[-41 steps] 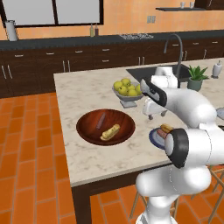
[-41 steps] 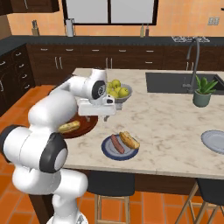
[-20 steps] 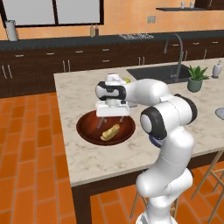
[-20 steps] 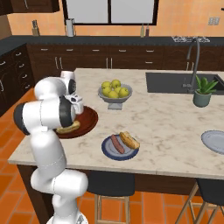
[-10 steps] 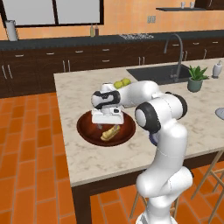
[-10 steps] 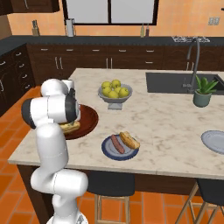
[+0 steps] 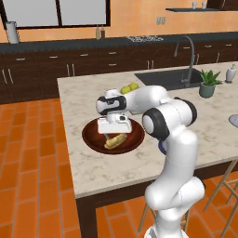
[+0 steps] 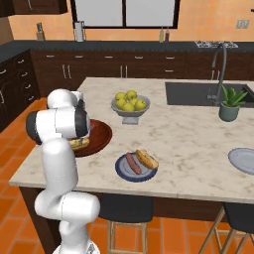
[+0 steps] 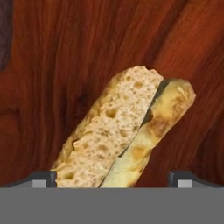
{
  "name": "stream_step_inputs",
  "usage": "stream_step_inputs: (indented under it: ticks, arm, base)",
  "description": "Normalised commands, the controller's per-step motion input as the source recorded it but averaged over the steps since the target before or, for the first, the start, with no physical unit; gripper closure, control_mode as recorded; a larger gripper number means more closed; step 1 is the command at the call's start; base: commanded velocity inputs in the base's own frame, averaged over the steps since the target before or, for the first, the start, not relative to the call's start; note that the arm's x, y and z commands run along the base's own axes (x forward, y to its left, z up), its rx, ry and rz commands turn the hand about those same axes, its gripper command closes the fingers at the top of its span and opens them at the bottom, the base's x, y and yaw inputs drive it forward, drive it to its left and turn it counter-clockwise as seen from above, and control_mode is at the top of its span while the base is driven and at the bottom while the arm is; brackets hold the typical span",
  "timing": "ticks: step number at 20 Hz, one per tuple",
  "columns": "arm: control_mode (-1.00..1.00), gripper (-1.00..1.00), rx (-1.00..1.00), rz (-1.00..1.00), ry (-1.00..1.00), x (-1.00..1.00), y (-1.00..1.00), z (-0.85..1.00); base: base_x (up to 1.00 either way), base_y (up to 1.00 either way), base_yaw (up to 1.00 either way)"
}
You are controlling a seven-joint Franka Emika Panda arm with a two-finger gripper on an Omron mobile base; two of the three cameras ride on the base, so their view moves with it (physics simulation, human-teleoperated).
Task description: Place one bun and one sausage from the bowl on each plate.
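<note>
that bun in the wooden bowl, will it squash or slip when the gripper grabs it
The bun looks airy, with an open, holey crumb, so it is probably light and may squash under a firm pinch. Its rough crust should resist slipping. It is split lengthwise, so the halves might spread if squeezed off-centre. The gripper is open above it, over the bowl.

Left base view: taken from behind and left of the arm, looking forward and down across the island counter [image 7: 79, 162] toward the sink [image 7: 169, 78]. Right base view: taken from behind and right, facing the same counter [image 8: 188, 144] from the same side. Both share the wooden bowl [image 7: 93, 139] [image 8: 99, 135]. Hand view: very close, looking straight down into the bowl [image 9: 57, 57] at a split bun [image 9: 116, 131].
</note>
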Motion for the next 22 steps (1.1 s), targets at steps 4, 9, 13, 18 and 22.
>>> stream_step_inputs:
  ticks: [4,9,13,18,22]
  arm:
    - [-1.00,-1.00,-0.10,0.00,0.05,-0.09,0.00,-0.08]
    - [-1.00,-1.00,-0.08,0.00,-0.02,0.00,0.01,-0.19]
    - [-1.00,-1.00,-0.02,-0.01,-0.06,-0.06,0.00,-0.21]
    - [-1.00,1.00,0.00,-0.01,-0.08,-0.04,0.00,-0.02]
    - [-1.00,1.00,-0.01,0.00,-0.11,0.00,0.03,0.04]
  base:
    - [0.00,0.00,0.00]
    - [0.00,0.00,0.00]
    - [0.00,0.00,0.00]
    - [0.00,0.00,0.00]
    - [0.00,0.00,0.00]
